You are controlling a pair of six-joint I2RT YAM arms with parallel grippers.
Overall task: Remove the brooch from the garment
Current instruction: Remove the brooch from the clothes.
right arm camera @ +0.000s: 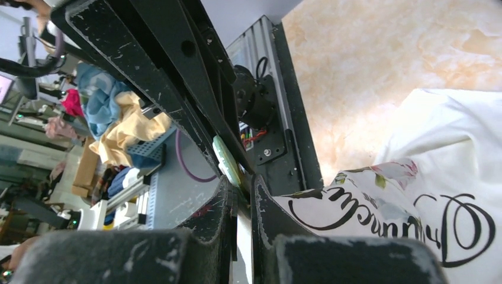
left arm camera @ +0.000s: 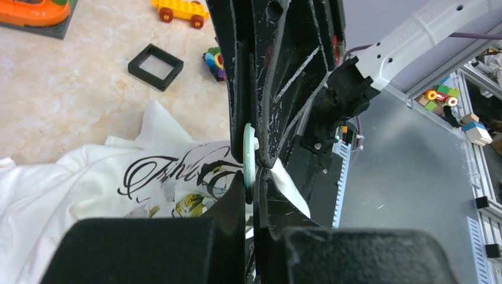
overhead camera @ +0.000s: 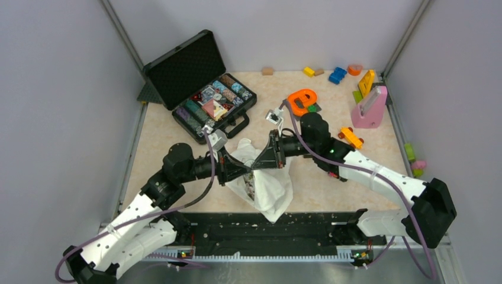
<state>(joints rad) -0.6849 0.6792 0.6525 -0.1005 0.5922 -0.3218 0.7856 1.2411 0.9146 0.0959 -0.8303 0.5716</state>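
The white garment [overhead camera: 273, 190] with floral print and dark script lies bunched at the table's middle, and also shows in the left wrist view [left arm camera: 71, 183] and the right wrist view [right arm camera: 438, 148]. My left gripper [overhead camera: 250, 170] and right gripper [overhead camera: 257, 167] meet tip to tip over it. The left gripper [left arm camera: 256, 183] is shut on a pale green disc [left arm camera: 249, 160] seen edge-on, with cloth; its face is hidden. The right gripper [right arm camera: 241, 180] is shut on cloth beside that disc [right arm camera: 227, 158]. A small flower-shaped toy [left arm camera: 214, 61] with coloured petals lies on the table, half hidden.
An open black case [overhead camera: 207, 100] of chips stands at the back left. An orange toy [overhead camera: 302, 100], a pink block [overhead camera: 370, 109], a toy car [overhead camera: 351, 137] and loose bricks [overhead camera: 337, 75] lie at the back right. A black square frame [left arm camera: 155, 66] lies near the flower.
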